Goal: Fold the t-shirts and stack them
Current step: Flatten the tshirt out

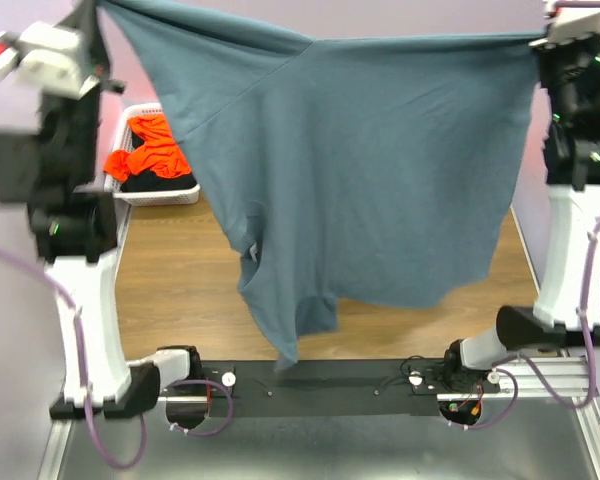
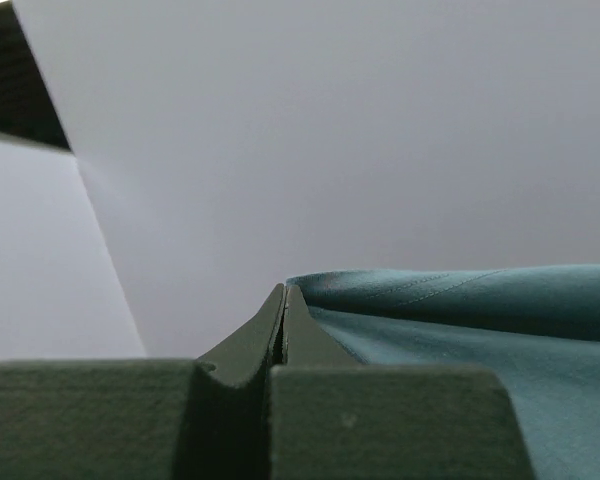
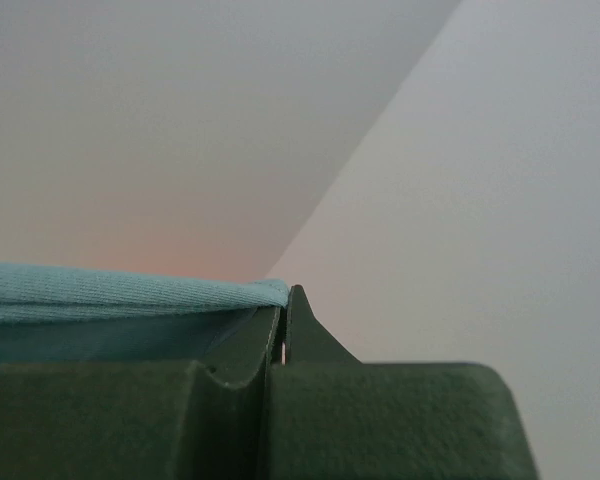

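Over the wooden worktop (image 1: 180, 290), the soft, limp blue-grey t-shirt (image 1: 360, 170) is held spread by its top corners, clamped in the left gripper (image 2: 284, 298) and the right gripper (image 3: 287, 300).

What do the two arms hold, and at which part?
The blue-grey t-shirt, stretched between them: the left fingers pinch one upper corner, the right fingers the other.

- Table (image 1: 180, 290): brown wood-grain top, bare wood showing from 7 to 9 o'clock and at 4 o'clock.
- White slotted basket (image 1: 160, 194): stands on the table at 10 o'clock by the left edge, with orange t-shirts (image 1: 152, 150) bunched inside over something dark.
- Black rail (image 1: 330, 375): runs along the 6 o'clock edge.
- Centre to 2 o'clock: hidden behind the hanging blue-grey t-shirt (image 1: 380, 170), so the surface there cannot be read.
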Motion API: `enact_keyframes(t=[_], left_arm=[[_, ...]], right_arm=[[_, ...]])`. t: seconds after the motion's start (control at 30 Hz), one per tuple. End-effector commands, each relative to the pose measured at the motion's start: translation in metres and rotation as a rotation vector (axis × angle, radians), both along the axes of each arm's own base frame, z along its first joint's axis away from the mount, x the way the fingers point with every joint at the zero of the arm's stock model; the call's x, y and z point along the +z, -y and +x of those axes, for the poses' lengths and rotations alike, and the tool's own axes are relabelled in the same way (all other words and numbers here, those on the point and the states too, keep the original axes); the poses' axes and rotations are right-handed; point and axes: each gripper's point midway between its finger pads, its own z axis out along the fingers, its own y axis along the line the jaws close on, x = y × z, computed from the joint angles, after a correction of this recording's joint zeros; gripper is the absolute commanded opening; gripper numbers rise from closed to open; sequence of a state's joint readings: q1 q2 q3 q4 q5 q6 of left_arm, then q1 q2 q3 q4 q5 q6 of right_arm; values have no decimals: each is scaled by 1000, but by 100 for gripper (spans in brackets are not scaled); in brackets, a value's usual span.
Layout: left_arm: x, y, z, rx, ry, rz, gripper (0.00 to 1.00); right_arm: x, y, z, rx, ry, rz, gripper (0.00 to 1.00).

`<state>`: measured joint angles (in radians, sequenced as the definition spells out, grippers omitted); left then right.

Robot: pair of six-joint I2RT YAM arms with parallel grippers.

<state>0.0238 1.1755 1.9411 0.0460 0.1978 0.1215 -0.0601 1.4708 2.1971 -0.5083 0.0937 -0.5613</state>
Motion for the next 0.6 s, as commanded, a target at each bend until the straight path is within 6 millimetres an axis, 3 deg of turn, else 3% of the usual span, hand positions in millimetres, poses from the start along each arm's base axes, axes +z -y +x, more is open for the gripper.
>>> enact_keyframes(t=[0.0,0.03,0.07,0.13,0.17,0.2,0.23,0.27,0.3,0.4,0.5,0.57], left_arm=[[-58,-2,92,-5,-203,4,0],[-62,2,102,-28,-216,17,0],[-79,4,130,-39,-264,20,0],[-86,7,151,-57,-286,28,0],[-88,5,170,-53,-292,23,0],[-85,3,177,-46,-285,16,0],[-75,2,189,-45,-258,16,0],[-67,0,192,-41,-235,12,0],[-58,-2,194,-34,-208,5,0],[-19,-12,189,-15,-64,-14,0],[5,-23,180,13,60,-33,0],[4,-24,184,9,90,-21,0]], right_arm=[[-57,6,60,1,-132,36,0],[-63,5,69,10,-140,54,0],[-70,5,85,13,-154,64,1],[-74,4,100,21,-155,80,1],[-59,4,101,22,-115,88,1],[-69,5,117,23,-130,97,1],[-65,7,123,16,-114,106,0],[-42,8,119,11,-53,109,1],[-44,12,132,-10,-36,119,1],[-18,18,133,-37,72,136,1],[18,23,129,-52,252,141,1],[13,23,138,-44,272,141,1]])
